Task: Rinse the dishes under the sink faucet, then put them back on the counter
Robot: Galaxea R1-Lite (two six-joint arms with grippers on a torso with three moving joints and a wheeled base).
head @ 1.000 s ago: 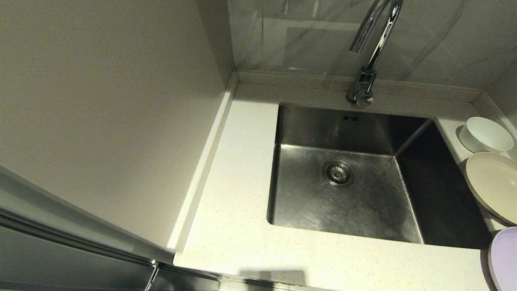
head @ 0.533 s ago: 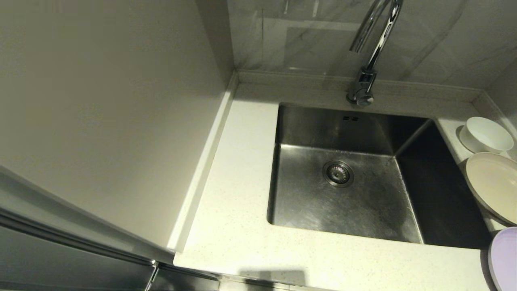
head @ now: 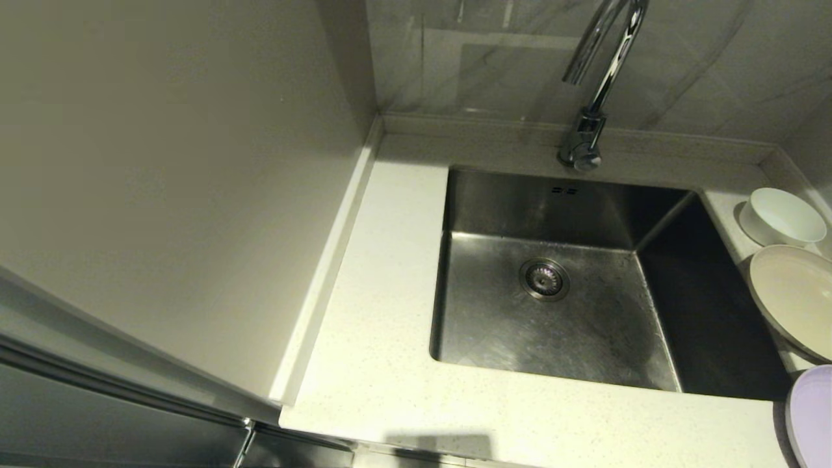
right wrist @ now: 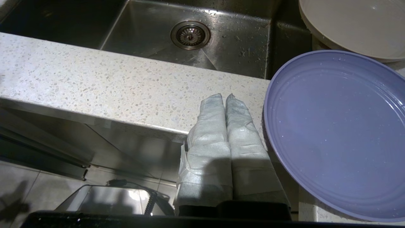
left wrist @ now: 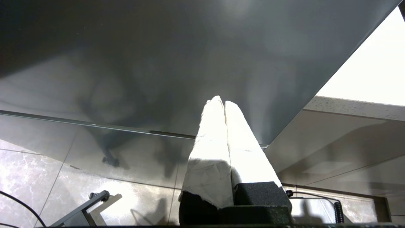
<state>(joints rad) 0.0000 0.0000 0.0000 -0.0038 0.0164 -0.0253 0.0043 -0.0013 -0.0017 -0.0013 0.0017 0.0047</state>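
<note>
On the counter (head: 383, 364) right of the sink (head: 552, 312) stand the dishes: a white bowl (head: 783, 216) at the back, a cream plate (head: 794, 299) in the middle and a lavender plate (head: 811, 416) at the front, cut by the picture's edge. The chrome faucet (head: 595, 91) rises behind the basin, and no water runs from it. Neither arm shows in the head view. My right gripper (right wrist: 224, 95) is shut and empty, low at the counter's front edge, beside the lavender plate (right wrist: 335, 133). My left gripper (left wrist: 220, 101) is shut and empty, in front of the dark glossy front left of the counter.
A tall pale panel (head: 169, 182) walls off the counter on the left. A low raised edge (head: 481, 127) and a tiled wall close the back. The drain strainer (head: 545, 278) lies in the basin's floor. Dark cabinet fronts (left wrist: 158, 63) and floor tiles show below.
</note>
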